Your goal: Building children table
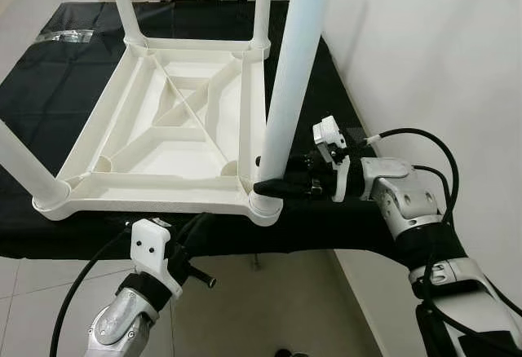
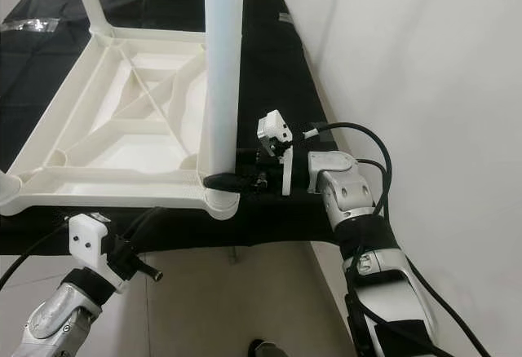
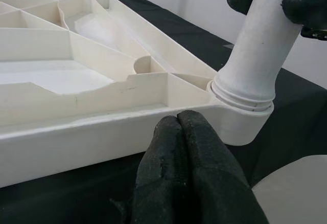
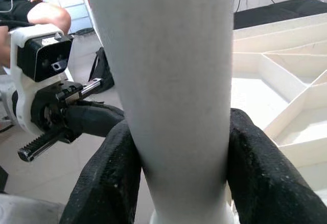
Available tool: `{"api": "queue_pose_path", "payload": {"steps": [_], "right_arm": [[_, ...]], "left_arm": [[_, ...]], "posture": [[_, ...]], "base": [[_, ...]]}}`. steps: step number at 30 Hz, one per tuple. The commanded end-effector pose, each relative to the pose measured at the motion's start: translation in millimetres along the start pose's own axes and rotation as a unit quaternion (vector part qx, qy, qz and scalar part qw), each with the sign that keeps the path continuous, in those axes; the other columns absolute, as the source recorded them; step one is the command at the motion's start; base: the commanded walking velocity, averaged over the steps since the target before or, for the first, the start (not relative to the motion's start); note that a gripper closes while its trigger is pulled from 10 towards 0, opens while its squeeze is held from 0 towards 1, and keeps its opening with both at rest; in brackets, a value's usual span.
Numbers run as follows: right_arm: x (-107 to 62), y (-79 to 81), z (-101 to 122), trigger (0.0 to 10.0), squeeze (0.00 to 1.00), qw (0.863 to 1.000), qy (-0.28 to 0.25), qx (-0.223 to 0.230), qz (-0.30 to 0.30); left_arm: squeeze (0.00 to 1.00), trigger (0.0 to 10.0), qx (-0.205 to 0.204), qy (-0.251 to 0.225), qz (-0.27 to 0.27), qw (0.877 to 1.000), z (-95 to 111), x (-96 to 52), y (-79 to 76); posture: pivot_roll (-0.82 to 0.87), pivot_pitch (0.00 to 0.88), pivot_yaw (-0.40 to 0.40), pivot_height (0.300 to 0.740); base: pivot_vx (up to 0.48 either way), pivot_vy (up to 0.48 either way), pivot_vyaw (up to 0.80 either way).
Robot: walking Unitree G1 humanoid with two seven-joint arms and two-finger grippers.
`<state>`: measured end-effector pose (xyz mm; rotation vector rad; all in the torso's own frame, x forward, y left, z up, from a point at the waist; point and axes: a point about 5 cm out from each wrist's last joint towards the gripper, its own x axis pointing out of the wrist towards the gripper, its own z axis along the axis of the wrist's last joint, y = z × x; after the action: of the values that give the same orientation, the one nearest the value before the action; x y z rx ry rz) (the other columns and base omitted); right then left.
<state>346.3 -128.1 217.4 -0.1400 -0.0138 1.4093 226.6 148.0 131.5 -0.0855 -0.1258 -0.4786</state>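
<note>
While the right gripper (image 1: 269,174) clamps the near-corner leg (image 1: 285,88) just above its socket, pressing straight down without tilting looks like the way to seat it. That corner sits at five o'clock on the upturned tabletop (image 1: 163,141), which lies on a black cloth (image 1: 49,88). Matte white plastic, ribbed underneath; smooth tapering tube. Left gripper (image 3: 179,132), fingers pressed together and empty, hovers by the front rim.

One upturned white tabletop (image 1: 163,141), ribs up, on one black-covered bench (image 1: 49,88). Four white legs in its corner sockets: near right (image 1: 285,88), near left (image 1: 24,169), far left (image 1: 122,2), far right (image 1: 263,6). Two grippers, right (image 1: 265,174) and left (image 3: 186,147), two black fingers each. One seated person (image 4: 30,6).
</note>
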Motion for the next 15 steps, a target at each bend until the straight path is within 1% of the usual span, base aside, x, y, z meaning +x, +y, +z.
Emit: {"api": "queue_pose_path", "payload": {"steps": [1,3,4,5,6,7,8,9,11,12,13,14,15], "right_arm": [[-7.0,1.8,-12.5,0.0,0.0,1.0,0.015,0.018,-0.014],[-12.2,5.4,-22.9,0.0,0.0,0.997,0.03,0.018,-0.076],[-12.2,5.4,-22.9,0.0,0.0,0.997,0.03,0.018,-0.076],[-12.9,9.1,-29.0,0.0,0.0,0.994,0.036,0.025,-0.103],[-4.8,17.9,-41.9,0.0,0.0,0.982,0.024,0.055,-0.176],[-4.8,17.9,-41.9,0.0,0.0,0.982,0.024,0.055,-0.176],[8.8,28.2,-58.8,0.0,0.0,0.937,-0.004,0.107,-0.332],[24.9,58.2,-74.8,0.0,0.0,0.917,0.023,0.119,-0.38],[24.9,58.2,-74.8,0.0,0.0,0.917,0.023,0.119,-0.38],[32.7,73.4,-74.3,0.0,0.0,0.905,0.048,0.089,-0.414],[32.7,73.4,-74.3,0.0,0.0,0.905,0.048,0.089,-0.414],[35.5,73.0,-75.5,0.0,0.0,0.895,0.062,0.091,-0.432],[36.3,69.4,-76.6,0.0,0.0,0.894,0.073,0.09,-0.432]], "left_arm": [[0.0,10.0,-0.003,0.006,0.0,1.0,-1.3,-3.1,-2.5],[0.0,10.0,-0.003,0.005,-0.001,1.0,-0.3,-3.9,-2.9],[0.0,10.0,-0.003,0.005,-0.001,1.0,-0.3,-3.9,-2.9],[0.0,10.0,-0.004,0.005,-0.001,1.0,0.0,-4.1,-2.9],[0.0,10.0,-0.004,0.005,-0.001,1.0,0.6,-4.8,-2.5],[0.0,10.0,-0.004,0.005,-0.001,1.0,0.6,-4.8,-2.5],[0.0,10.0,-0.003,0.006,-0.001,1.0,1.2,-6.0,-0.8],[0.0,10.0,-0.002,0.006,-0.001,1.0,1.9,-6.4,0.6],[0.0,10.0,-0.002,0.006,-0.001,1.0,1.9,-6.4,0.6],[0.0,10.0,0.0,0.008,-0.003,1.0,2.0,-6.7,2.2],[0.0,10.0,0.0,0.008,-0.003,1.0,2.0,-6.7,2.2],[0.0,10.0,0.001,0.01,-0.002,1.0,1.5,-6.8,4.1],[0.0,10.0,0.002,0.011,-0.002,1.0,1.0,-6.5,5.2]], "posture": [[0.01,0.216,-0.061,0.74],[0.0,0.225,-0.065,0.74],[0.0,0.225,-0.065,0.74],[0.0,0.225,-0.065,0.74],[0.01,0.232,-0.071,0.74],[0.01,0.232,-0.071,0.74],[0.0,0.236,-0.061,0.74],[0.01,0.242,-0.052,0.74],[0.01,0.242,-0.052,0.74],[0.02,0.244,-0.048,0.74],[0.02,0.244,-0.048,0.74],[-0.01,0.221,-0.017,0.74],[-0.01,0.22,-0.018,0.74]], "base": [[0.0,0.0,0.0],[0.0,0.0,0.0],[0.0,0.0,0.0],[0.0,0.0,0.0],[0.0,0.0,0.0],[0.0,0.0,0.0],[0.0,0.0,0.0],[0.0,0.0,0.0],[0.0,0.0,0.0],[0.0,0.0,0.0],[0.0,0.0,0.0],[0.0,0.0,0.0],[0.0,0.0,0.0]]}}
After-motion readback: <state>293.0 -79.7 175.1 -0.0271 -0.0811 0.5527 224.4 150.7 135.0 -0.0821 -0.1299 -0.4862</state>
